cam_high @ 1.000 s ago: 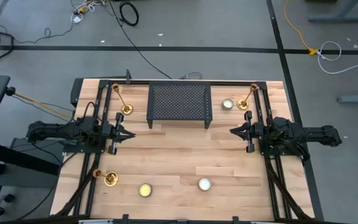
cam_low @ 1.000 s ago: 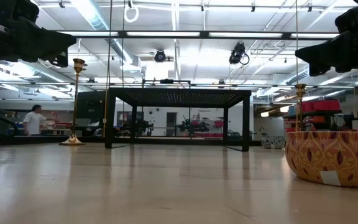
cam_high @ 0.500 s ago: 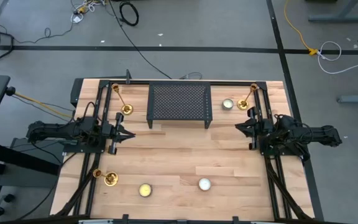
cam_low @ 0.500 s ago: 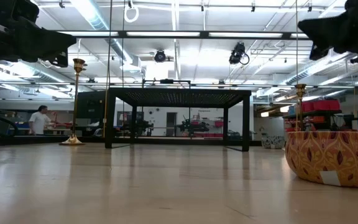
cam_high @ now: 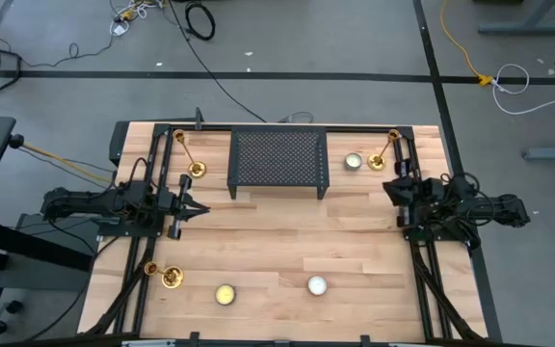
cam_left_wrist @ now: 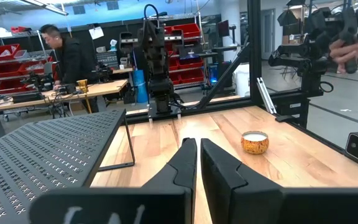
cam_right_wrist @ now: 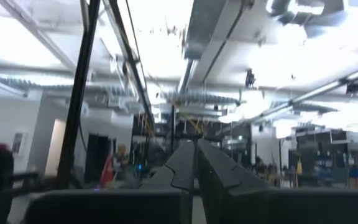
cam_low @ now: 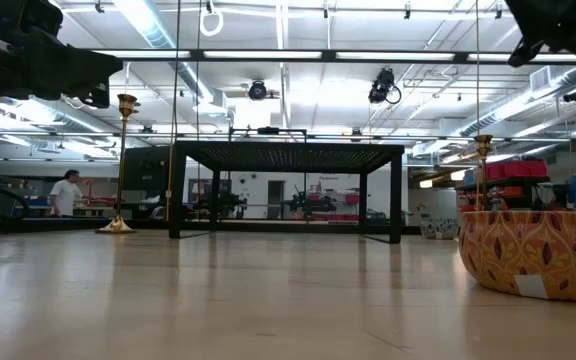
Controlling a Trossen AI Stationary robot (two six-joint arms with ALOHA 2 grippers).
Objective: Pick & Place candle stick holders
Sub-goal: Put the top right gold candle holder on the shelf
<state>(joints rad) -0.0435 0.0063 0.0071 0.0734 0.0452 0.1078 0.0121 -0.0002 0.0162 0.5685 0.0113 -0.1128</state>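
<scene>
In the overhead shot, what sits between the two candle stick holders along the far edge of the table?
The black mesh rack and a small candle lie between the far-left candle stick holder and the far-right candle stick holder, clearest in the high view.

A wooden bench (cam_high: 277, 241) carries a black mesh rack (cam_high: 277, 160), three brass candle stick holders (cam_high: 196, 170) (cam_high: 376, 162) (cam_high: 171, 278), and three small candle cups (cam_high: 354, 160) (cam_high: 224, 294) (cam_high: 317, 285).

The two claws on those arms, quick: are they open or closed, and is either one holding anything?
Left gripper: closed, holding nothing.
Right gripper: closed, holding nothing.
</scene>
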